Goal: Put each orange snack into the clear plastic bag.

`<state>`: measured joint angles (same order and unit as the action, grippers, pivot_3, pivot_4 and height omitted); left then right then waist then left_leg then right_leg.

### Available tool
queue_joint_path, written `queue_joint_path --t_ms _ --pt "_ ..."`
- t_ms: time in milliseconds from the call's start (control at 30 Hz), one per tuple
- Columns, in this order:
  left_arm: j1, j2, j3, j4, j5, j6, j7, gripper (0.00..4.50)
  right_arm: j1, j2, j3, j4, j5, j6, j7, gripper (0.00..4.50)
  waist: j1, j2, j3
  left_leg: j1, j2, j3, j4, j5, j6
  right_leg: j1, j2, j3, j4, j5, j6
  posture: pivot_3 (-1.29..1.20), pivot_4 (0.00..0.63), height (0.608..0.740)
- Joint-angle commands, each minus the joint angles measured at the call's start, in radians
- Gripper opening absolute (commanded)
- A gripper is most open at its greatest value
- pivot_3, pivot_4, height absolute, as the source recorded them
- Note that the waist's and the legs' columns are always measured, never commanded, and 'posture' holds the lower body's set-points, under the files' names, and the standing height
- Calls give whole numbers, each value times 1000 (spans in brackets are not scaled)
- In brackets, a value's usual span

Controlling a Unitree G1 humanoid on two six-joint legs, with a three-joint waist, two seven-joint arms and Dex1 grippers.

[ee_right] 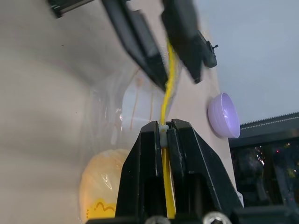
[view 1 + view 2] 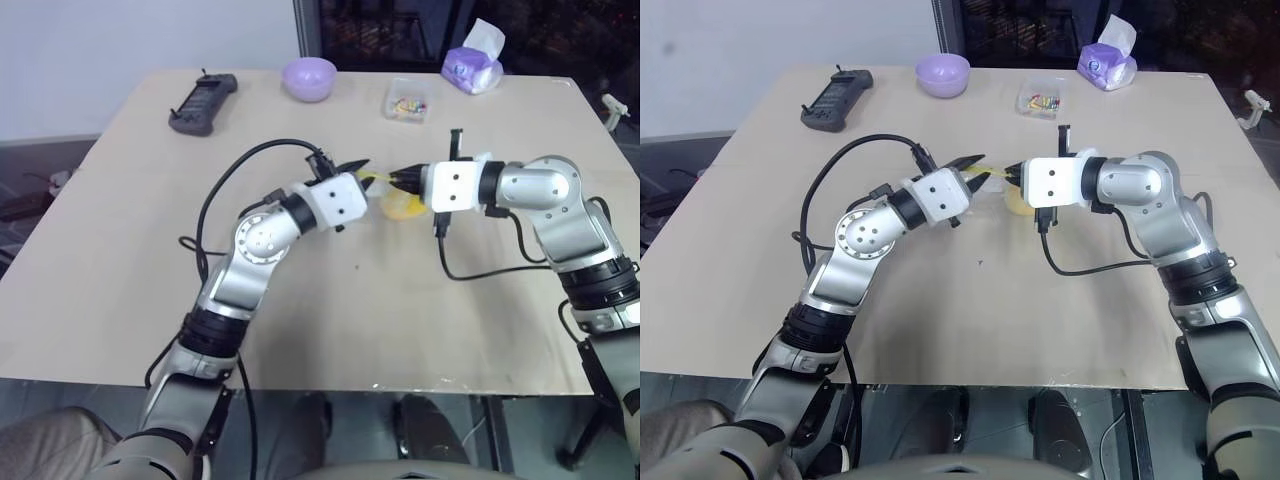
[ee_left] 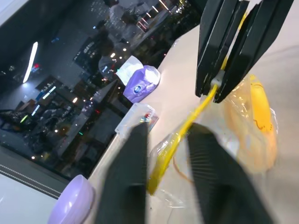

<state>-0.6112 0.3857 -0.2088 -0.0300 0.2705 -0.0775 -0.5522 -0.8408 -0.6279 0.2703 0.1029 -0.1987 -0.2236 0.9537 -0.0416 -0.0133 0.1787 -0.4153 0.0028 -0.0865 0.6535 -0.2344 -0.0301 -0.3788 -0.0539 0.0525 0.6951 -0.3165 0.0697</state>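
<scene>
Both grippers meet above the middle of the desk (image 2: 120, 300), each at the yellow strip along the mouth of the clear plastic bag (image 1: 126, 112). Right gripper (image 1: 163, 135) is clamped shut on that strip, with a small white slider caught between its fingers. Left gripper (image 3: 166, 140) straddles the strip at its other end; its black fingers (image 3: 126, 177) show a gap around the strip in its own wrist view, and whether they actually pinch it is hard to tell.

Inside the bag sits the orange snack (image 1: 100, 186), seen only as a pale orange-yellow dome through crinkled film (its pattern cannot be made out). From the head views the two gripper bodies cover most of the bag, and only a yellow patch (image 2: 403, 207) shows between them.

Along the far edge of the desk lie a black handheld controller (image 2: 203, 103) toward the far left corner, a lilac bowl (image 2: 308, 78) near the middle, a small clear box (image 2: 407, 99) of colourful bits beside it, and a purple tissue pack (image 2: 472, 68) with a white tissue sticking up. Printing on the tissue pack is too small to read, as is the yellow mark on the bag.
</scene>
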Motion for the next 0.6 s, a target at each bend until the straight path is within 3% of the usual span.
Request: queue_joint_path --t_ms 33,400,500,600 --pt "-12 0 2 -32 -14 -6 1 114 -5 -11 -13 -31 8 -13 1 0 0 0 0 0 0 0 0 0 0 0 0 0 0 0 0 0 150 740" --pt "-8 -3 -1 -30 -1 -11 14 114 -8 -2 -23 -30 9 -1 -17 0 0 0 0 0 0 0 0 0 0 0 0 0 0 0 0 0 150 740" --pt "-3 0 -1 -30 3 -14 20 0 -8 -5 -23 -34 14 15 -9 1061 0 0 0 0 0 0 0 0 0 0 0 0 0 0 0 0 150 740" --pt "-1 3 -2 -29 1 -21 20 0 -8 -1 -29 -37 21 34 -10 2603 0 0 0 0 0 0 0 0 0 0 0 0 0 0 0 0 150 740"
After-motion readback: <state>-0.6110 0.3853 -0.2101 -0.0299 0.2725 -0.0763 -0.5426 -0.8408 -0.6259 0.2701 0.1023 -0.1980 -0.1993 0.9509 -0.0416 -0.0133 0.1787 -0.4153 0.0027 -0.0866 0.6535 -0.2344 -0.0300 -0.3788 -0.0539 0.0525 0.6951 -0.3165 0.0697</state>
